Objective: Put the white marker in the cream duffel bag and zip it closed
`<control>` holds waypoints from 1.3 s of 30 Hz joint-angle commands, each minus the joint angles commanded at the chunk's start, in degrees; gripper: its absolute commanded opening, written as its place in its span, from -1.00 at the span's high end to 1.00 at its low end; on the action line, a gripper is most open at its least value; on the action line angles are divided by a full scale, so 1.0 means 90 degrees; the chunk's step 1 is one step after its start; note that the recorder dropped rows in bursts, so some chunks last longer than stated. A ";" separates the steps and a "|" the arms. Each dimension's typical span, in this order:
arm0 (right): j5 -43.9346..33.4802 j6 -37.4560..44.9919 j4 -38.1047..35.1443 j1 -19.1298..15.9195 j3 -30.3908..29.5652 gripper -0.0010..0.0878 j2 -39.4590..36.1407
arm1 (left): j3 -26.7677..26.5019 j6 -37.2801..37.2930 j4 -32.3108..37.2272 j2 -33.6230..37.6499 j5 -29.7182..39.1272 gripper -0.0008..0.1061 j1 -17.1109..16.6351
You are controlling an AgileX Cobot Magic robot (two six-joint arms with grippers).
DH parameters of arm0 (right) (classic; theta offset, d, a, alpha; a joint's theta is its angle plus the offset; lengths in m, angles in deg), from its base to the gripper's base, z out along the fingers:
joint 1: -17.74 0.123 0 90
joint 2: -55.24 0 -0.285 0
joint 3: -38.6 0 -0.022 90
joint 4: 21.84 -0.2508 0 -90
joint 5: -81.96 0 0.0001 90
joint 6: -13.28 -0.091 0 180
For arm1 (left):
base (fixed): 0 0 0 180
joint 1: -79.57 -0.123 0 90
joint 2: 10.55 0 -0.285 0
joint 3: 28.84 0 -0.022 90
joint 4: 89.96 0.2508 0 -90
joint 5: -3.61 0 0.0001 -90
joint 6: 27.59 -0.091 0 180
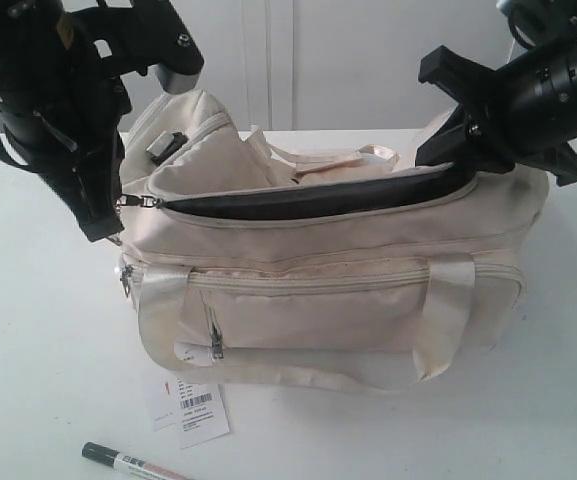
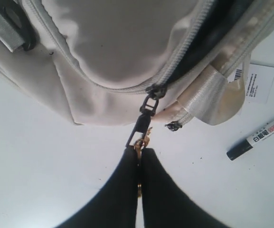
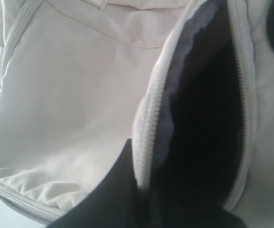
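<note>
left gripper (image 2: pixel 139 156) clamps the zipper pull (image 2: pixel 142 127), right gripper (image 3: pixel 139 187) pinches the rim of the cream duffel bag (image 1: pixel 348 310); they should stretch its mouth wide for the white marker (image 1: pixel 133 463)

my left arm (image 1: pixel 48 110) angles down from the upper left of the exterior view, its tool (image 2: pixel 139 151) pinched shut on the zipper pull (image 2: pixel 145 118). my right arm (image 1: pixel 558 85) reaches in from the upper right, tool (image 3: pixel 140 190) closed.

Exterior view high, facing cream duffel bag (image 1: pixel 318 300) front, both wrist views close on its zipper (image 2: pixel 184 52)
</note>
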 joint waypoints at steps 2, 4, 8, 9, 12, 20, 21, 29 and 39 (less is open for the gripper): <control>0.0000 0.0000 -0.0013 0.0000 0.0000 0.55 0.0000 | 0.0000 0.0000 -0.0016 0.0000 0.0000 0.99 0.0000; 0.0000 0.0000 -0.0013 0.0000 0.0042 0.27 0.0000 | 0.0000 0.0000 -0.0016 0.0000 0.0000 0.99 0.0000; -0.0156 0.0000 0.0006 0.0000 0.0275 -0.19 0.0126 | 0.0000 0.0023 -0.0016 0.0000 0.0000 0.99 0.0000; -0.0193 0.0000 0.0034 0.0000 0.0330 -0.21 0.0183 | 0.0000 0.0023 -0.0016 0.0000 0.0000 0.99 0.0000; -0.0359 0.0000 0.0483 0.0000 0.0480 -0.22 0.0476 | 0.0000 0.0023 -0.0016 0.0000 0.0000 0.99 0.0000; -0.1158 0.0986 0.2193 0.0015 0.0510 -0.15 0.1174 | 0.0000 0.0020 -0.0016 0.0000 0.0000 0.99 0.0000; -0.1289 0.1592 0.1928 0.0051 0.0510 -0.09 0.1228 | 0.0000 0.0020 -0.0016 0.0000 0.0000 0.99 0.0000; -0.1499 0.6664 -0.0362 0.0841 0.0497 0.03 0.1339 | 0.0000 0.0020 -0.0016 0.0000 0.0000 0.99 0.0000; -0.1445 0.8745 -0.0621 0.1750 0.0497 0.03 0.0972 | 0.0000 -0.0014 -0.0043 0.0000 -0.0317 0.99 0.0000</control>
